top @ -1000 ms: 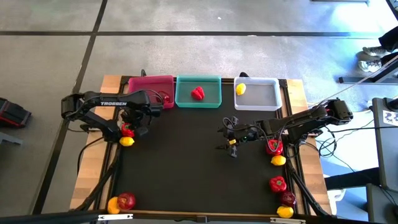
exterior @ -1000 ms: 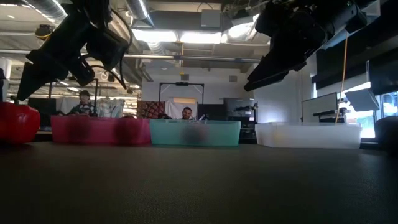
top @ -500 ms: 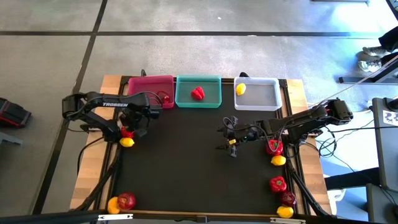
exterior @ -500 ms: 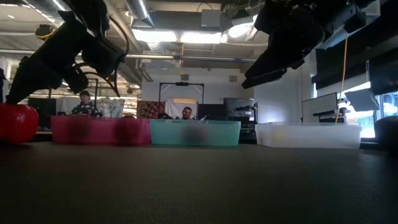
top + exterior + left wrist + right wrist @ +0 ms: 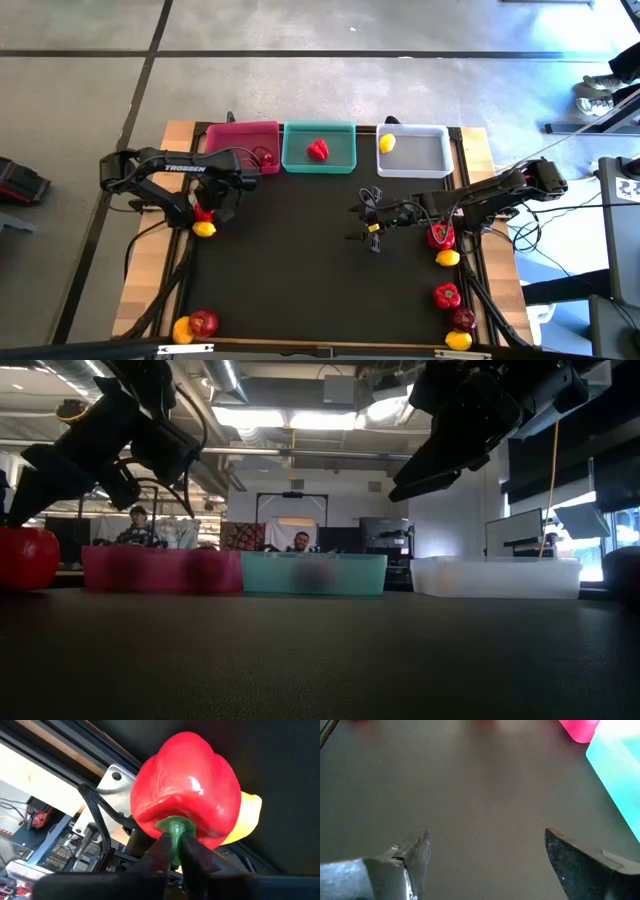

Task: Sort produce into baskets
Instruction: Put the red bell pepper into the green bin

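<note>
A bright red bell pepper (image 5: 205, 211) lies at the table's left edge, touching a yellow lemon (image 5: 204, 228); the left wrist view shows the pepper (image 5: 185, 785) close up with the lemon (image 5: 246, 815) behind it. My left gripper (image 5: 208, 203) is shut on the pepper's green stem. My right gripper (image 5: 368, 222) hangs open over bare mat right of the middle, its fingers (image 5: 417, 855) wide apart. Three baskets stand along the far edge. The pink basket (image 5: 236, 134) holds an apple (image 5: 265, 157), the teal basket (image 5: 340, 163) a pepper (image 5: 318, 150), and the white basket (image 5: 428, 160) a lemon (image 5: 386, 143). My left gripper pinches the pepper's green stem (image 5: 175, 834) between its two fingertips (image 5: 159, 851). The fingers come slanting down from above, in line with the stem. The pepper rests on the mat on its side (image 5: 25, 557), its stem end turned up toward the gripper.
Along the right edge lie a pepper (image 5: 441, 236), a lemon (image 5: 448, 258), another pepper (image 5: 446, 295), an apple (image 5: 462, 318) and a lemon (image 5: 458, 340). At the near left corner sit an orange (image 5: 182, 329) and an apple (image 5: 203, 322). People sit in the room beyond.
My left gripper has sunk a little toward the red pepper at the table's left edge and tipped further down over it. The pepper and the lemon have stayed in place.
</note>
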### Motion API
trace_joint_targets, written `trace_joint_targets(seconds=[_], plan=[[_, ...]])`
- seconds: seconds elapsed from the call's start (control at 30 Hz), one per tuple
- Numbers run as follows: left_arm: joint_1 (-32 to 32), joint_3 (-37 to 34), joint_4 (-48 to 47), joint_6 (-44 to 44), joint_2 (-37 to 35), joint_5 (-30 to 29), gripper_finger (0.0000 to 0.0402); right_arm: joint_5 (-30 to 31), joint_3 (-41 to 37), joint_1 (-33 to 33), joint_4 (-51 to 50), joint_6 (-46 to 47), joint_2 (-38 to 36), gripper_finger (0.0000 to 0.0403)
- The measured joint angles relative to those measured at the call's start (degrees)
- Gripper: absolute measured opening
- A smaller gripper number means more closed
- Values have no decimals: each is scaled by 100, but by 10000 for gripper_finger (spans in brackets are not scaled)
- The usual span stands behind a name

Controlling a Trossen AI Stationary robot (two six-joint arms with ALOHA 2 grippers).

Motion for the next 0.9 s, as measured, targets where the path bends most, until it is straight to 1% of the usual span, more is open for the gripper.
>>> trace_joint_targets(seconds=[0.07, 0.2, 0.33, 0.43, 0.7, 0.9], plan=[[0, 0, -2, 68, 0, 0, 11, 5, 0, 0, 2, -13, 0, 324], [0, 7, -5, 108, 0, -4, 20, 139, 0, 0, 2, -14, 0, 324], [0, 207, -76, 184, 0, -59, 14, 138, 0, 0, 2, -14, 0, 324], [-1, 546, -176, 201, 0, -114, 10, 138, 0, 0, 2, -13, 0, 324], [-119, 1778, -182, 314, 0, -183, 20, 170, 0, 0, -9, -29, 0, 324], [-374, 2478, 183, 411, -4, -203, 18, 419, 0, 0, -4, -143, 0, 324]])
